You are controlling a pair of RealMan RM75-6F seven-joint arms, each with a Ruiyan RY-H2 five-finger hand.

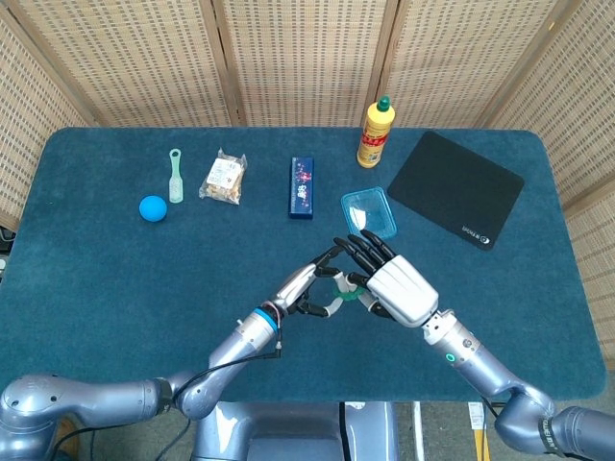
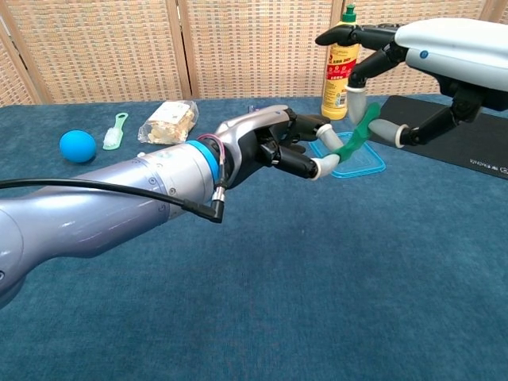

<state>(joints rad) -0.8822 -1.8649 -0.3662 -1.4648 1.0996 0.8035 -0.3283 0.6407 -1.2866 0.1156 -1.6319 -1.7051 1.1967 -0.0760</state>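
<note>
Above the middle of the bench (image 1: pixel 115 279), toward its near edge, the two hands meet around a small green strip (image 2: pixel 359 136). The left hand (image 1: pixel 306 285) pinches the lower end of the strip between its pale fingertips (image 2: pixel 321 168), the rest of its fingers stretched out. The right hand (image 1: pixel 392 283) has the upper end of the strip between its thumb and a fingertip, with its other fingers spread above; in the chest view the strip runs tilted between the two hands, clear of the bench surface.

Just behind the hands lies a clear blue-rimmed container (image 1: pixel 368 210), flat on the cloth. Behind it, near the far edge, a yellow bottle (image 1: pixel 376 133) with a green cap stands upright. A black mat (image 1: pixel 455 188) lies toward the far right corner. A dark blue box (image 1: pixel 302 187) lies left of the container. Further left along the far side sit a bag of snacks (image 1: pixel 224 177), a pale green scoop (image 1: pixel 176 175) and a blue ball (image 1: pixel 152 207), the ball just beside the scoop.
</note>
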